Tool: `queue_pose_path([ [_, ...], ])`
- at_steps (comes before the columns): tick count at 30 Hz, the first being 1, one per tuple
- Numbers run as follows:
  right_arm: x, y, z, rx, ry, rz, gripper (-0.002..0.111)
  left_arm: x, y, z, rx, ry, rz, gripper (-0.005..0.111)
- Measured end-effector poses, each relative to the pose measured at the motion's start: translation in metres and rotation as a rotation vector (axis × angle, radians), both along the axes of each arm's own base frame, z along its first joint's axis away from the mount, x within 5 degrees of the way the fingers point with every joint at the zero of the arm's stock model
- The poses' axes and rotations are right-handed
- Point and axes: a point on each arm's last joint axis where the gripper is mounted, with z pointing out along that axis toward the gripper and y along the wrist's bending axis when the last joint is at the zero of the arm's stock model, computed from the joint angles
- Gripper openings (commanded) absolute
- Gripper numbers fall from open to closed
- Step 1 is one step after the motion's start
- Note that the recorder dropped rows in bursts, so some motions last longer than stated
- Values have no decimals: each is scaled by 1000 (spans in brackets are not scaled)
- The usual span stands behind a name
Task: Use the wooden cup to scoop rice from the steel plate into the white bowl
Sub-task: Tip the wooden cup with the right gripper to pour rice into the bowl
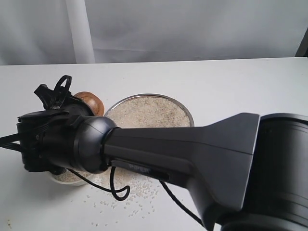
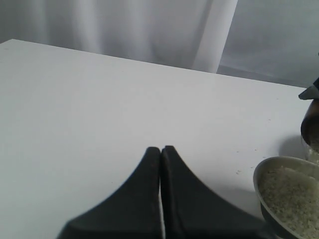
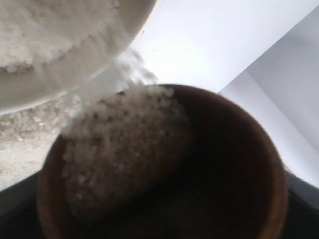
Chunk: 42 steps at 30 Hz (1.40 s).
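Note:
My right arm reaches across to the left, and its gripper [image 1: 79,107] is shut on the wooden cup [image 1: 91,102]. In the right wrist view the cup [image 3: 234,164] is tilted, and the rice [image 3: 119,149] in it slides toward the white bowl [image 3: 99,55], which holds rice. The bowl [image 1: 72,183] shows only partly under the wrist. The steel plate [image 1: 187,113] behind it is covered with rice [image 1: 147,113]. The left gripper [image 2: 160,149] is shut and empty over bare table, with the bowl [image 2: 286,199] beside it.
Loose rice grains [image 1: 130,195] lie scattered on the white table [image 1: 240,86] in front of the plate and bowl. A black cable [image 1: 118,190] hangs from the right arm over them. A grey curtain hangs behind the table's far edge.

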Motion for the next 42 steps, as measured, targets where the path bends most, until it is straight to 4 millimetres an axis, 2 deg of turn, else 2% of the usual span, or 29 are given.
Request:
queue_pose_path([
  [9,3,0,4,-48,-56,27,0,0,0,0,0,0,0,0],
  [28,-5,4,5,-163,-81,103,0,0,0,0,0,0,0,0],
  [42,-9,7,12,-238,-181,132,0,0,0,0,0,2,0,0],
])
